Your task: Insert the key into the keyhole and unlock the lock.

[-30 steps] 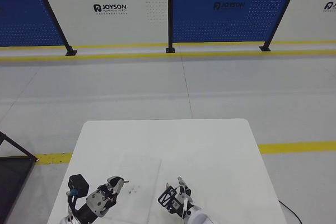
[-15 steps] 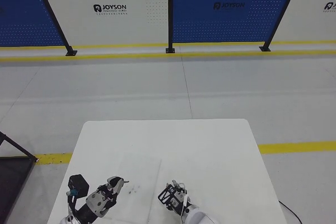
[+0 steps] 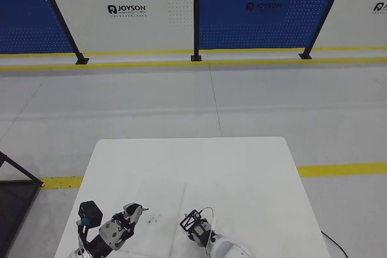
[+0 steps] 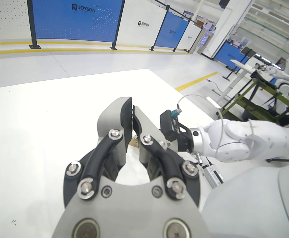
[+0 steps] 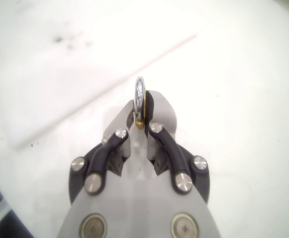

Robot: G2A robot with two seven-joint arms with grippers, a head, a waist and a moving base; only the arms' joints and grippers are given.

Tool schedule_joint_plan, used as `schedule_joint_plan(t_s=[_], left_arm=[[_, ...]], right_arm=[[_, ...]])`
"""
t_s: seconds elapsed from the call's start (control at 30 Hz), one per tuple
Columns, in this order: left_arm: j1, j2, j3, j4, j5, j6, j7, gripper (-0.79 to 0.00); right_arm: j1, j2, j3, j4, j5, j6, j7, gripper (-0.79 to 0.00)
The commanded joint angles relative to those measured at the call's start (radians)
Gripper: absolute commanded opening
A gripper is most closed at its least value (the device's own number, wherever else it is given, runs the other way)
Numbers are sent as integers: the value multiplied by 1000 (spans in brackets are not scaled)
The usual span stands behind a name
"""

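Left gripper (image 4: 132,110) clenched on key (image 4: 134,143), above worktop (image 3: 245,168) near edge, toward left corner | right gripper (image 5: 140,100) grasping padlock (image 5: 139,92) by brass body, silver shackle poking past fingertips, mid near edge | grippers near, apart

Top view looks down on the worktop (image 3: 245,174) from its near edge; wrist views sit close behind left pincer (image 4: 132,108) and right pincer (image 5: 140,102); all share it.
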Motion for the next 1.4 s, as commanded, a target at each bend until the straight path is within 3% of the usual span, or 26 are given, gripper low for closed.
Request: schedule_joint_plan(t_s=[0.0, 0.23, 0.4, 0.67, 0.83, 1.37], left_arm=[[0, 0, 0, 0, 0, 0, 0, -785], [0, 0, 0, 0, 0, 0, 0, -785], [-39, 0, 35, 34, -122, -44, -2, -785], [-84, -3, 107, 93, -286, -190, 49, -785], [-103, -8, 184, 125, -329, -265, 71, -785], [-107, -8, 194, 132, -338, -267, 65, -785]], right_arm=[[-3, 0, 3, -8, 11, 5, -13, -785], [-57, 12, 78, -111, 146, -5, -108, -785], [-85, 26, 206, -155, 540, -241, -168, -785], [-83, 41, 276, -116, 872, -586, -181, -785], [-64, 45, 280, -98, 969, -741, -193, -785], [-62, 46, 285, -97, 965, -753, -194, -785]])
